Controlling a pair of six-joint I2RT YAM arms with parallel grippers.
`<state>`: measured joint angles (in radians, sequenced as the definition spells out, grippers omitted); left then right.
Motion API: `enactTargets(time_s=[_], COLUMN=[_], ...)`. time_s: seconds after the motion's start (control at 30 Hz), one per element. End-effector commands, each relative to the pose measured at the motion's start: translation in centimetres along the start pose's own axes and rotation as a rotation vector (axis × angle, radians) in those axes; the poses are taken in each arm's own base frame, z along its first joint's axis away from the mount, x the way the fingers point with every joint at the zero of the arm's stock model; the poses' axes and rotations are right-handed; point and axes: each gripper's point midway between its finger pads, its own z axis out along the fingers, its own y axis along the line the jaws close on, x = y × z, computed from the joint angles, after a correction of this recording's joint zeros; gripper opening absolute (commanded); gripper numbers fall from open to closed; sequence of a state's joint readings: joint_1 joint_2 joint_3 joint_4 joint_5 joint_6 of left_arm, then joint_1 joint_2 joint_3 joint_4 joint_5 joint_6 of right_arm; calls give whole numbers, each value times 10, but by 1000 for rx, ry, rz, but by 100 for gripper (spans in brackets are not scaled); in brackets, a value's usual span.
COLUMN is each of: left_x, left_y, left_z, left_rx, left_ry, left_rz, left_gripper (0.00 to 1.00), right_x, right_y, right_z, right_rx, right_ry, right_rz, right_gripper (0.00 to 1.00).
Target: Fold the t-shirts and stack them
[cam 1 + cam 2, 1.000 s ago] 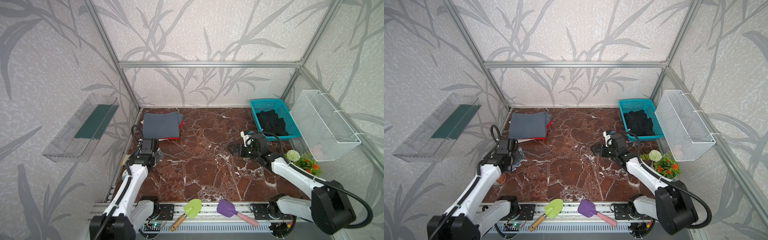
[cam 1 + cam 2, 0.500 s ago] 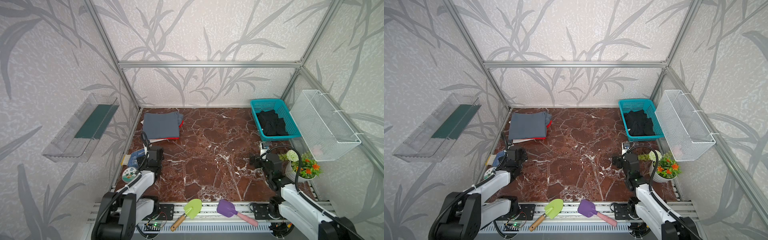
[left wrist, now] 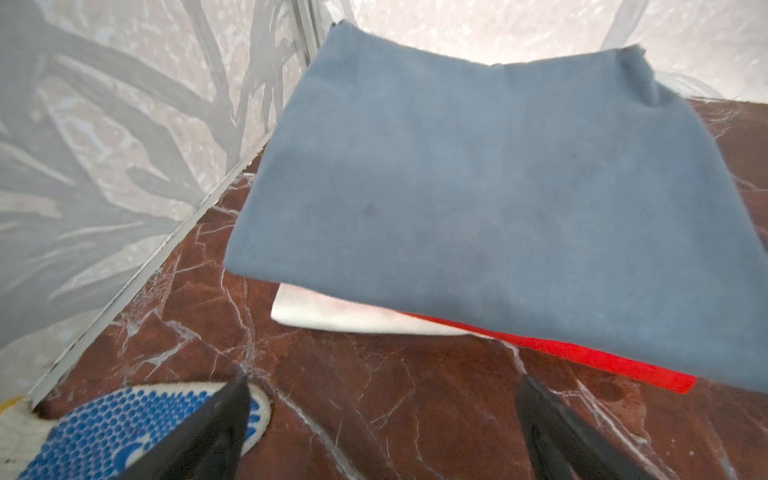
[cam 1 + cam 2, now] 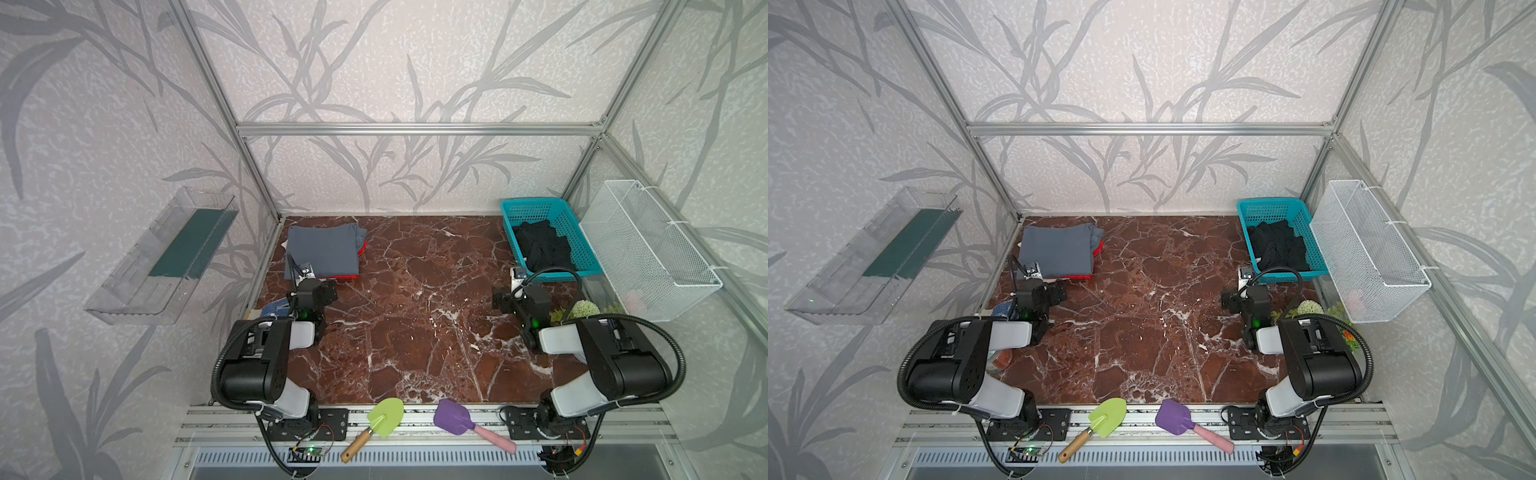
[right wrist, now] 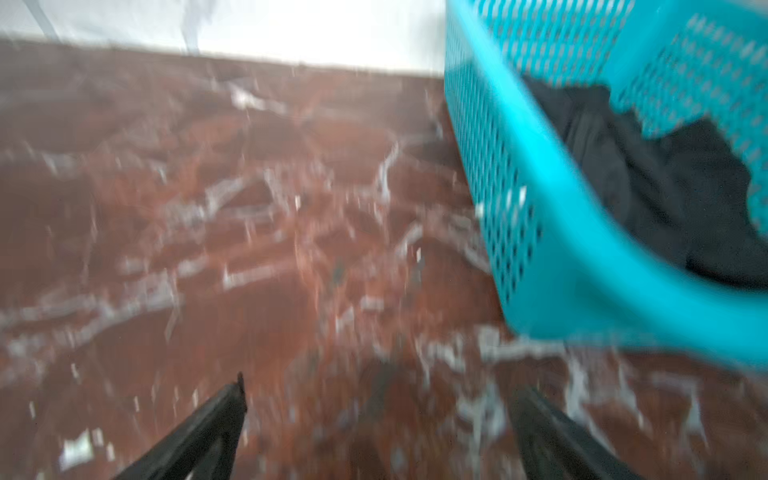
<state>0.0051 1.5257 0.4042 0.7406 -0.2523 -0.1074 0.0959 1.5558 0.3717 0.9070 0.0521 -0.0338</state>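
While I'm scanning both top views, the left gripper (image 4: 326,287) is hanging spread wide, empty, just below the folded grey-blue t-shirt (image 4: 322,249), left of centre, long side running across the frame. The black t-shirt (image 4: 540,249) is lying crumpled in the teal basket (image 4: 536,210), centre right. Left wrist: the grey-blue one is lying on the red t-shirt (image 3: 602,359), clear of the gripper. Right wrist: the right gripper (image 5: 380,386) is gaping empty near the basket.

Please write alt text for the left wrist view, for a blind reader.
A folded grey-blue t-shirt lies on a red t-shirt and a white cloth on the marble table, beside the wall. The open, empty fingers point toward it; a blue-dotted glove lies beside one.
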Motion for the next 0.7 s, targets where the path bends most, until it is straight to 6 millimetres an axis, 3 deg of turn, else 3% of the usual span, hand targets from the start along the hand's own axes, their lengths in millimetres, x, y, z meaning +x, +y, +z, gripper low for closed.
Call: enactTargets(time_s=[0.0, 0.67], left_x=[-19, -18], left_y=[-6, -4], left_z=[-1, -1], left_rx=[29, 23], left_ry=[-66, -60], left_rz=[7, 7], left_gripper=[99, 99], right_x=[-7, -9], right_y=[-1, 11], right_z=[1, 0], right_rx=[0, -71], right_ry=[-20, -40], right_rz=[12, -22], right_gripper=[99, 99])
